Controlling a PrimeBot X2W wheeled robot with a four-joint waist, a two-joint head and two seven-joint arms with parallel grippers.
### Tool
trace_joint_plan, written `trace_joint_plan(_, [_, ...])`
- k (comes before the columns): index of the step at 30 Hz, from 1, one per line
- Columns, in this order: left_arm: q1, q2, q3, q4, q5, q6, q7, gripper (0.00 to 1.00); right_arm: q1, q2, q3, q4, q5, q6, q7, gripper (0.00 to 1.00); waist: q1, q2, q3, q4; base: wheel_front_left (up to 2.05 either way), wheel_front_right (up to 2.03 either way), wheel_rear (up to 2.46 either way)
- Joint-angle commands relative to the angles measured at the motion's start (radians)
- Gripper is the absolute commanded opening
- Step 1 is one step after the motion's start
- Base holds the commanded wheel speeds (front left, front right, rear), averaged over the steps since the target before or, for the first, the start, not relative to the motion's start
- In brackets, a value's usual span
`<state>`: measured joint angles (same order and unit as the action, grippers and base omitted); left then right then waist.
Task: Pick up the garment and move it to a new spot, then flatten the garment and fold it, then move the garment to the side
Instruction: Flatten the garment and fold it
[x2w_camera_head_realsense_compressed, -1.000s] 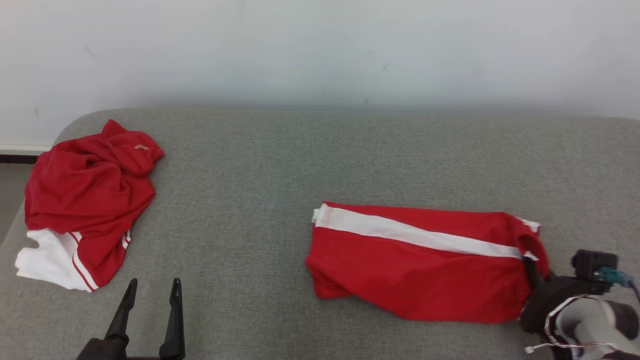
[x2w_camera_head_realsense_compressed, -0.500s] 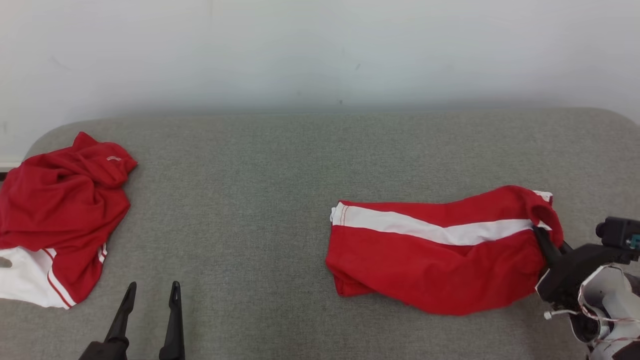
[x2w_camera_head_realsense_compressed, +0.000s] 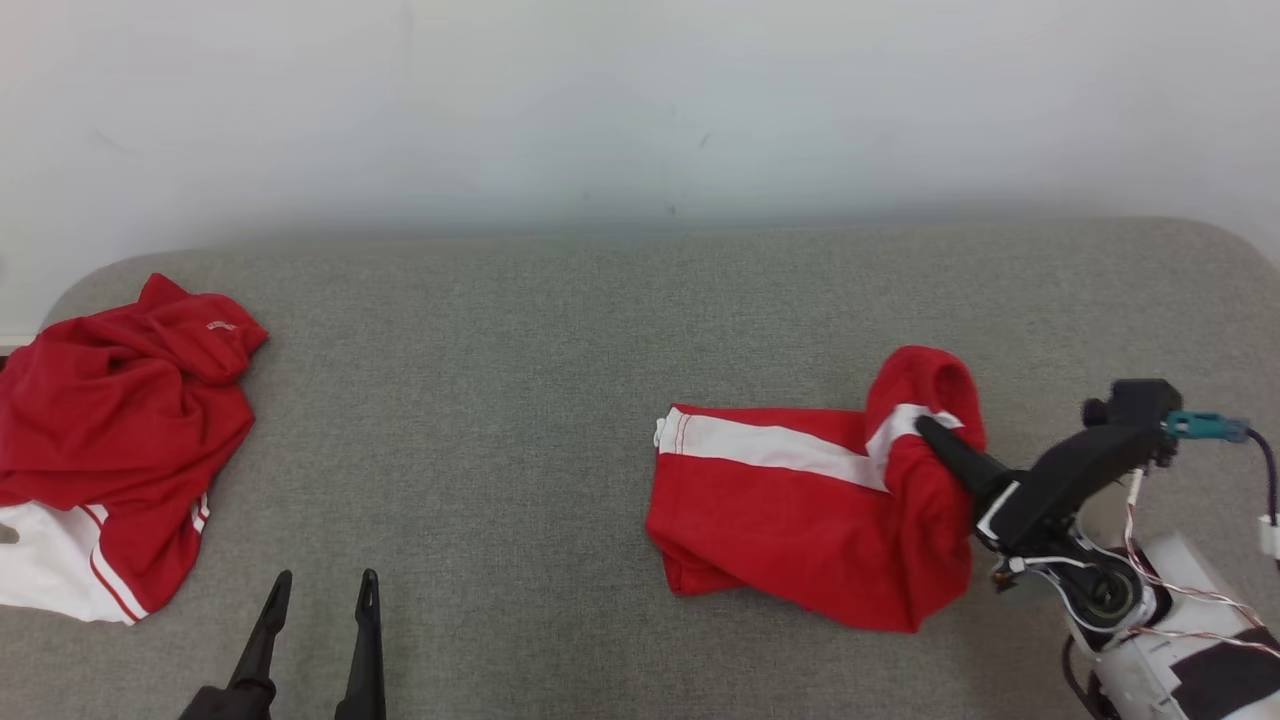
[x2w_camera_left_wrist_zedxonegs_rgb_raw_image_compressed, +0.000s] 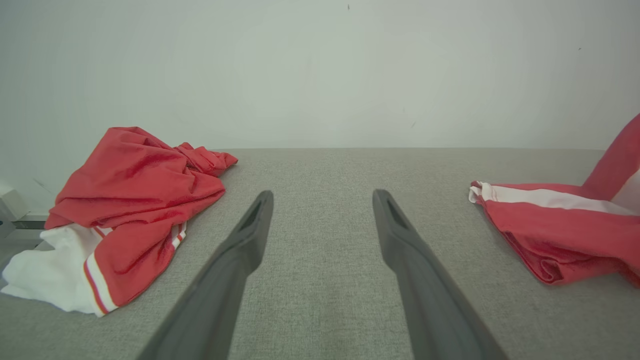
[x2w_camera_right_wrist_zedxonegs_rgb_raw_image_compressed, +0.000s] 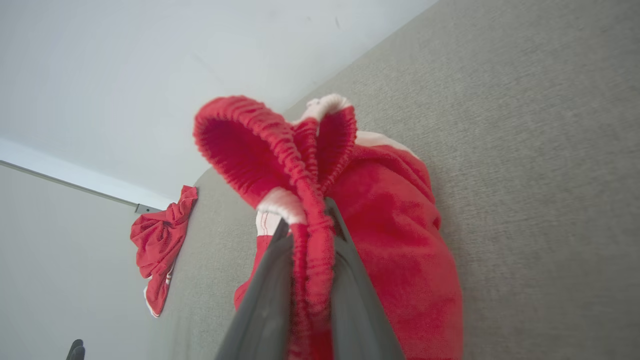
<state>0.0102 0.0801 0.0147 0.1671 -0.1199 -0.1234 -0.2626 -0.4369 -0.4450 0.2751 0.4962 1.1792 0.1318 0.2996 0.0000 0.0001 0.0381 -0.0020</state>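
Pinching the red shorts (x2w_camera_head_realsense_compressed: 780, 510) by the bunched waistband with the right gripper (x2w_camera_head_realsense_compressed: 925, 425) nearly closed, that end raised, the rest on the worktop (x2w_camera_head_realsense_compressed: 520, 400) right of centre. Waiting with the left gripper (x2w_camera_head_realsense_compressed: 326, 580) wide open, empty. Risking waistband slip, or dragging the fold apart.

Red garment (x2w_camera_head_realsense_compressed: 790, 520) in right gripper (x2w_camera_head_realsense_compressed: 924, 426)

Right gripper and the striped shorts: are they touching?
Touching. The right wrist view shows the fingers of the right gripper pinching the elastic waistband of the shorts between them.
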Motion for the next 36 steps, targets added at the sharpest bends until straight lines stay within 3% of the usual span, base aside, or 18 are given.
trace_joint_plan(1, [-0.003, -0.003, -0.001, 0.002, 0.004, -0.001, -0.003, 1.0, -0.013, 0.011, -0.003, -0.003, 0.005, -0.003, 0.01, 0.0, 0.0, -0.0001, 0.002, 0.003, 0.0, 0.0, 0.0])
trace_joint_plan(7, [-0.016, -0.008, -0.013, 0.015, 0.003, -0.004, -0.003, 1.0, -0.085, 0.123, -0.022, 0.056, 0.047, -0.003, 0.122, 0.0, 0.0, -0.0001, 0.011, 0.024, 0.0, 0.0, 0.0])
trace_joint_plan(12, [-0.024, -0.015, -0.026, 0.02, 0.0, -0.005, -0.003, 1.0, -0.158, 0.191, -0.032, 0.159, -0.003, -0.003, 0.171, 0.0, 0.0, -0.0001, 0.019, 0.05, 0.0, 0.0, 0.0])
trace_joint_plan(23, [-0.055, -0.025, -0.05, 0.041, -0.009, -0.007, -0.003, 1.0, -0.269, 0.303, -0.052, 0.359, -0.151, -0.003, 0.136, 0.0, 0.0, -0.0001, 0.047, 0.105, 0.0, 0.0, 0.0])
trace_joint_plan(28, [-0.058, -0.026, -0.048, 0.043, -0.006, -0.007, -0.003, 1.0, -0.287, 0.3, -0.028, 0.398, -0.233, -0.003, 0.09, 0.0, 0.0, -0.0001, 0.053, 0.109, 0.0, 0.0, 0.0])
trace_joint_plan(29, [-0.058, -0.026, -0.045, 0.042, -0.005, -0.007, -0.003, 1.0, -0.287, 0.305, -0.03, 0.4, -0.235, -0.003, 0.084, 0.4, 0.0, -0.0001, 0.052, 0.107, 0.0, 0.0, 0.0])
trace_joint_plan(30, [-0.057, -0.026, -0.042, 0.042, -0.003, -0.008, -0.003, 1.0, -0.286, 0.308, -0.031, 0.4, -0.237, -0.003, 0.08, 0.88, 0.0, -0.0001, 0.051, 0.105, 0.0, 0.0, 0.0])
trace_joint_plan(31, [-0.055, -0.026, -0.039, 0.041, -0.001, -0.007, -0.003, 1.0, -0.285, 0.307, -0.028, 0.392, -0.244, -0.003, 0.074, 1.0, 0.0, -0.0001, 0.051, 0.102, 0.0, 0.0, 0.0])
trace_joint_plan(36, [-0.046, -0.027, -0.028, 0.039, 0.008, -0.006, -0.003, 1.0, -0.266, 0.286, -0.008, 0.305, -0.25, -0.003, 0.042, 1.0, 0.0, -0.0001, 0.045, 0.081, 0.0, 0.0, 0.0])
